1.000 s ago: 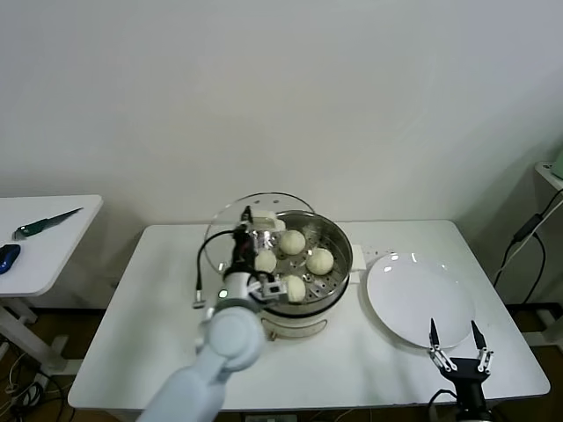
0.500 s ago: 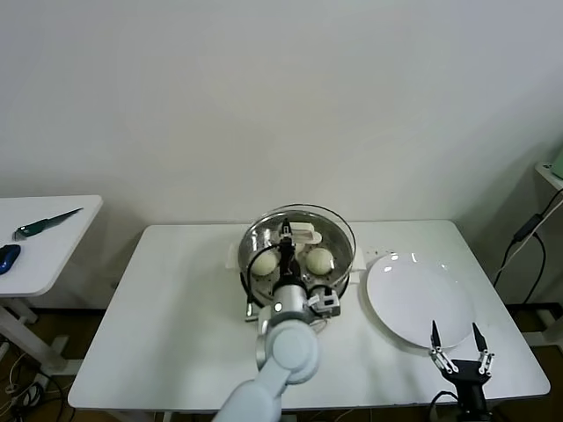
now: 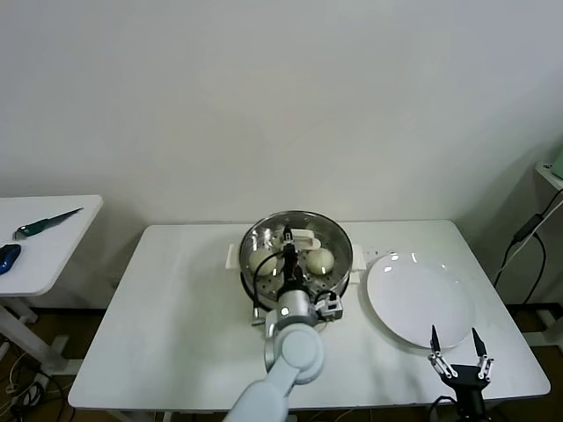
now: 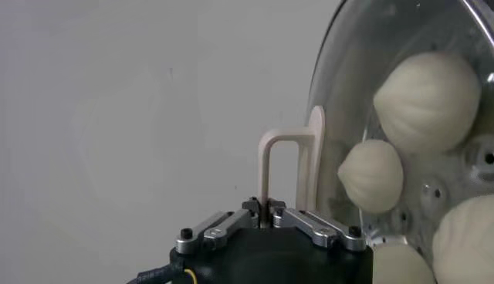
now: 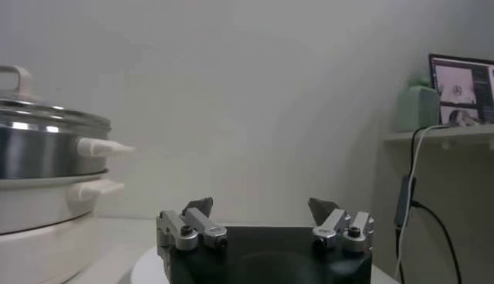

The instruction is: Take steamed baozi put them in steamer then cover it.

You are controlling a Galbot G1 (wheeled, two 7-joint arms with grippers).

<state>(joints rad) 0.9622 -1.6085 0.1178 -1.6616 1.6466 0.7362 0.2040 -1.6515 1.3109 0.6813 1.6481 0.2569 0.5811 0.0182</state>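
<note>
The steamer (image 3: 339, 264), a shiny steel pot on a cream-white base, stands mid-table. A glass lid (image 3: 299, 220) sits level over it. My left gripper (image 3: 288, 239) is shut on the lid's cream loop handle (image 4: 284, 150), right above the pot; it also shows in the left wrist view (image 4: 266, 210). Cream-white baozi (image 3: 261, 260) (image 3: 320, 258) show through the glass, and four in the left wrist view (image 4: 426, 89) (image 4: 372, 176) (image 4: 467, 235). My right gripper (image 3: 457, 353) is open and empty at the table's front right, and in its own view (image 5: 262, 220).
A flat white plate (image 3: 418, 299) lies right of the steamer, just behind my right gripper. A side table at the left holds a teal-handled knife (image 3: 44, 224) and a blue object (image 3: 7, 257). The steamer also shows in the right wrist view (image 5: 38, 147).
My left gripper carried the glass lid from the steamer's left side to over the pot and lowered it onto the rim. The right arm has barely moved.
</note>
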